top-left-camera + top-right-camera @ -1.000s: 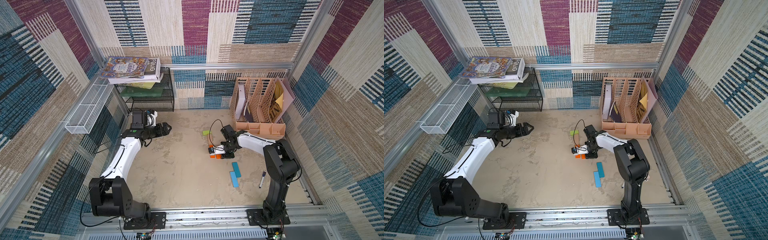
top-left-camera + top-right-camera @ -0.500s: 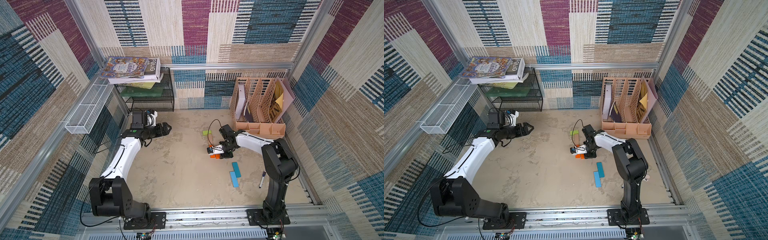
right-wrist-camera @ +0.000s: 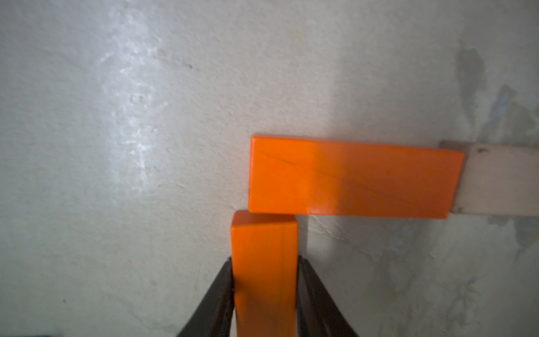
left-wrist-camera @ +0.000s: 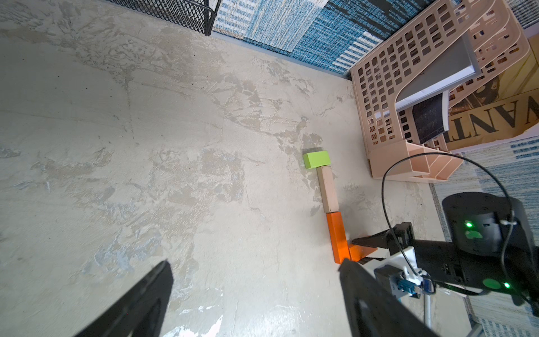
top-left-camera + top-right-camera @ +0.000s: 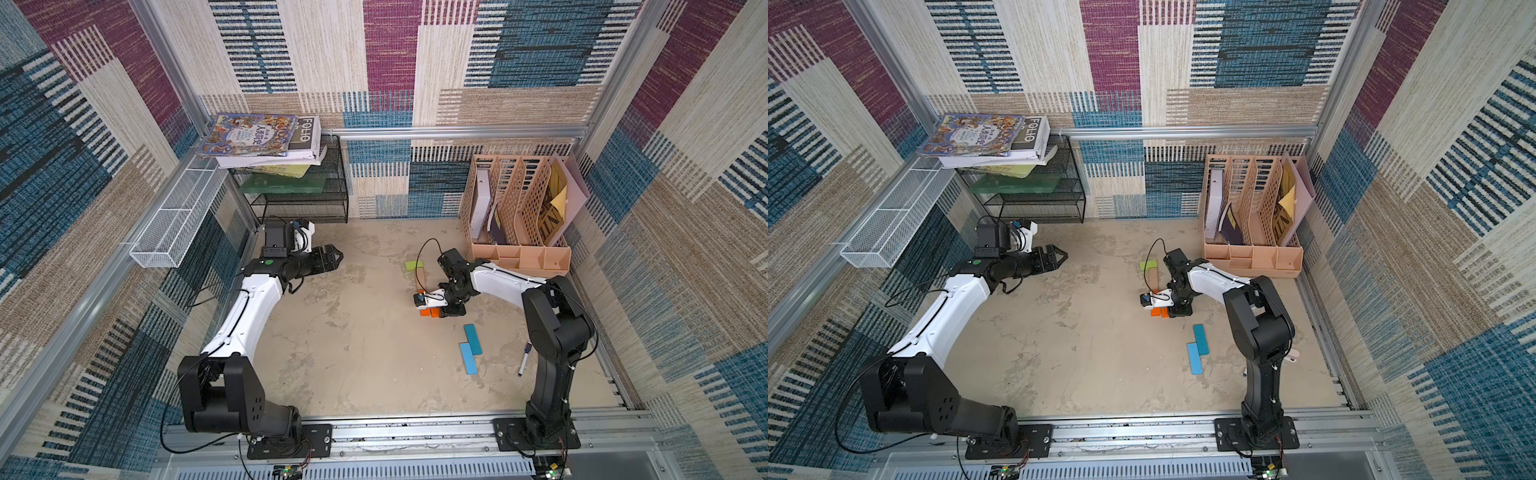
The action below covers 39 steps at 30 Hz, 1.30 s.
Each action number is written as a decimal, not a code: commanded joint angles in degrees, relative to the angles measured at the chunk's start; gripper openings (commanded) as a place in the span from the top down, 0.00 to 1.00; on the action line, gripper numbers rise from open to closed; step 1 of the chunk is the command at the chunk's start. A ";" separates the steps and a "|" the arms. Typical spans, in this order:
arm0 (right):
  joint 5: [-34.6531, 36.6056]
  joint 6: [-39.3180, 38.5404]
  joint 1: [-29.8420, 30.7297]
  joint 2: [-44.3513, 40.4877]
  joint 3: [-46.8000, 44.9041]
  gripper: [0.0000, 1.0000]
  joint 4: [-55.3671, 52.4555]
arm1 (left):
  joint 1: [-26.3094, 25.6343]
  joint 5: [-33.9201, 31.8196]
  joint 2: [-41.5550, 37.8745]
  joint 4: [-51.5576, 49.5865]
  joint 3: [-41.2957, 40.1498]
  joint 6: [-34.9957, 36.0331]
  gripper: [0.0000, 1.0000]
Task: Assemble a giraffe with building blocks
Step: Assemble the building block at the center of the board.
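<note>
A sandy tabletop surface [image 5: 353,332] with two robot arms, seen from above and from both wrists.

In the right half of the surface, toward the back edge, lies a partly built giraffe [image 4: 335,233]. Four building blocks make it up. A short lime green block [image 4: 316,160] lies nearest the back edge. A pale tan block [image 4: 328,189] runs end to end from it toward the front edge. An orange block [image 3: 350,178] continues the same line.

The right gripper [image 3: 264,261] is clamped on a second orange block [image 3: 264,233], one dark finger pressed against each long side. The free end of this block sticks out past the fingertips. It touches the side of the first orange block at its front end, forming an L.

Two blue blocks [image 5: 473,339] [image 5: 468,358] lie side by side, slightly staggered, between the giraffe and the front edge, apart from it. A marker pen [image 5: 524,359] lies beside the right arm, near the right edge.

The left gripper [image 4: 255,262] hovers near the left edge toward the back left corner, jaws spread wide and holding nothing, well apart from every block. A peach file organiser [image 5: 519,257] stands in the back right corner.
</note>
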 commanded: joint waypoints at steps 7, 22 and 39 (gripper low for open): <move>0.45 0.61 0.34 0.97 0.72 0.63 1.14 | 0.07 0.06 0.17 0.65 0.45 0.02 0.07; 0.65 1.66 0.08 1.27 0.86 0.62 1.13 | 0.07 0.14 0.21 0.66 0.43 0.02 0.07; -0.46 2.56 -0.09 2.32 2.00 0.61 -0.97 | 0.07 0.14 0.34 0.74 0.56 0.02 0.07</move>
